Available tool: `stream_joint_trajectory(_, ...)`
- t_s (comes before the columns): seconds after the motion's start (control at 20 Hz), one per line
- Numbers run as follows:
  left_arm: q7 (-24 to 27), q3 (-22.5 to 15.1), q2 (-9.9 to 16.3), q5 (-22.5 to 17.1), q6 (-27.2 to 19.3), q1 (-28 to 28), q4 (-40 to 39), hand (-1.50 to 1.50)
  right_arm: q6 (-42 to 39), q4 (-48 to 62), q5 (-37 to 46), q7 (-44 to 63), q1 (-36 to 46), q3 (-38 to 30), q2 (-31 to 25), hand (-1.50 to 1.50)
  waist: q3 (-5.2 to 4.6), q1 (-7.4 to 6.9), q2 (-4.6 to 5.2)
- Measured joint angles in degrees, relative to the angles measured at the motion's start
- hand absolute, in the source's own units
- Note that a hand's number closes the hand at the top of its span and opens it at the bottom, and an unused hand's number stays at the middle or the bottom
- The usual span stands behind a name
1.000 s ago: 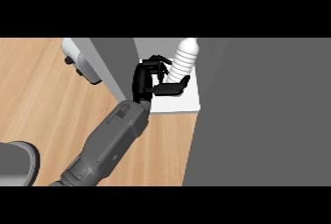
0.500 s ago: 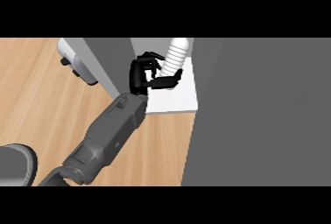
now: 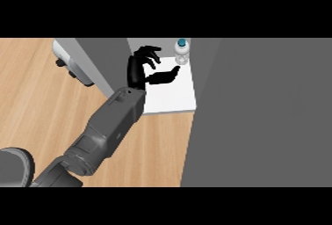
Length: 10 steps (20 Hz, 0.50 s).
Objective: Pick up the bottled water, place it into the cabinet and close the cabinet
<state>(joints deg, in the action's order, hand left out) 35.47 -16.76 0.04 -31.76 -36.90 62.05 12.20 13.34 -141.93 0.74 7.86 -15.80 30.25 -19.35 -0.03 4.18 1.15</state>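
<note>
The one hand that shows comes up from the lower left of the head view on a long grey forearm. Which of the two hands it is cannot be settled from this view, since only a single arm shows. The hand is released: its fingers are spread and only lightly bent, the thumb points out toward the right, and nothing lies within them.

The bottled water stands upright just beyond the fingertips, up and to the right of the hand, apart from it by a small gap. It is clear with a blue cap, and it stands at the far end of the white cabinet shelf. The hand itself hangs over the left part of that shelf, with the thumb above the white surface.

To the right of the hand and bottle a broad grey panel fills most of the view; it looks like the cabinet's side or door, though which one cannot be told. To the left of the hand stands a narrower grey wall, and further left a grey and white part with a dark knob shows. The wooden floor spreads below and to the left of the forearm. At the lower left corner a rounded grey form shows beside the arm
</note>
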Motion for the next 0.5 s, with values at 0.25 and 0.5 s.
stream_joint_trajectory(0.25, 1.1, 0.8, 0.2, 0.2, 0.6, 1.4, -2.8, -1.5, -0.6, -0.1, -0.3, -0.1, 0.1, -0.6, 0.0, -1.5, -0.02, 0.18, 0.18)
stream_joint_trajectory(0.5, 1.6, 2.1, 0.1, -0.2, 2.0, 2.8, -4.3, -1.5, -1.1, -0.2, -0.5, -0.7, -0.4, -0.7, -0.1, -1.5, -0.03, 0.41, 0.23)
